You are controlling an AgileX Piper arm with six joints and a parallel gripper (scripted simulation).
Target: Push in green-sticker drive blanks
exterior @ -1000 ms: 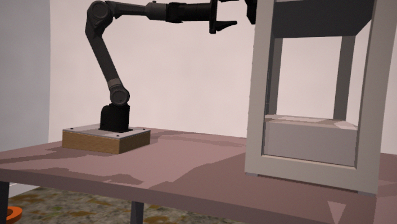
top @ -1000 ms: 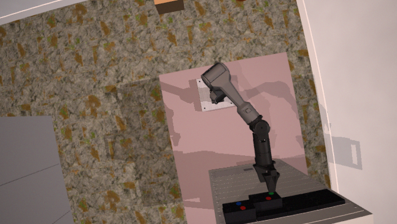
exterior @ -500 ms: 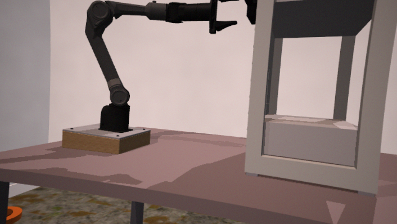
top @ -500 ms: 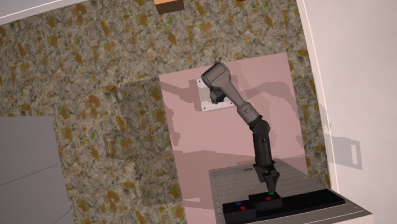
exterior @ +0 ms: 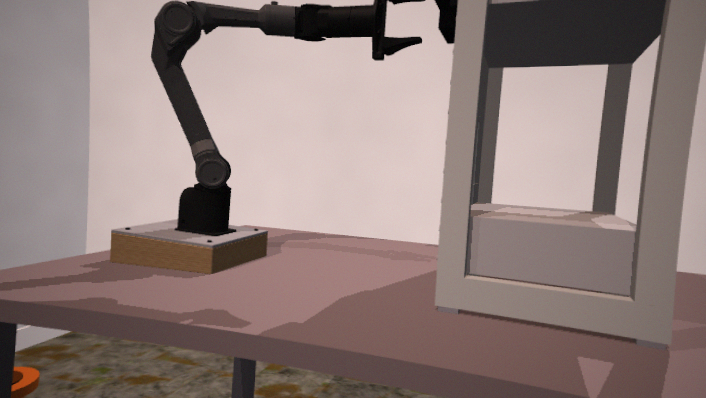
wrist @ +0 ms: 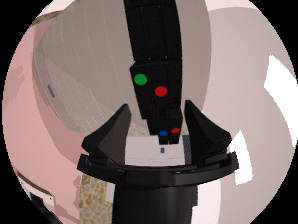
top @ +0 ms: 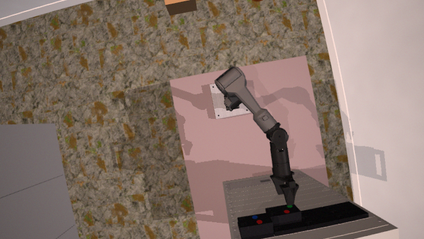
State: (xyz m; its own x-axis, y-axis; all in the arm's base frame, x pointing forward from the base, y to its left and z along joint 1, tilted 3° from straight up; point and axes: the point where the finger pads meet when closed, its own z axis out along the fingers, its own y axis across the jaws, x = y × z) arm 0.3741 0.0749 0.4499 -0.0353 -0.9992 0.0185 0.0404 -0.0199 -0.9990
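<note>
Right now my claw (wrist: 157, 137) is wide open and holds nothing. Its two dark fingers stand far apart, pointing at the black front of the storage chassis (top: 330, 214). From above, the claw tip hangs just by the green sticker (top: 289, 206), but I cannot tell if it touches.

Through the wrist view I see four blanks, in two side-by-side pairs, between the fingers. The bigger-looking pair (wrist: 154, 91) has the green sticker on one blank and a red sticker (wrist: 160, 91) on the other. A second pair (wrist: 168, 125) further off shows a blue sticker (wrist: 162, 133) and another small red sticker (wrist: 174, 131).

From above, both blocks stick out of the long black chassis front. The chassis sits high up in the pale rack (exterior: 457, 165). Lower in the rack rests a grey box (exterior: 550, 255).

The rack stands on the pink table (exterior: 300, 300). My arm (exterior: 182, 100) reaches up and across from its wooden base (exterior: 150, 252), which sits well apart from the rack.
</note>
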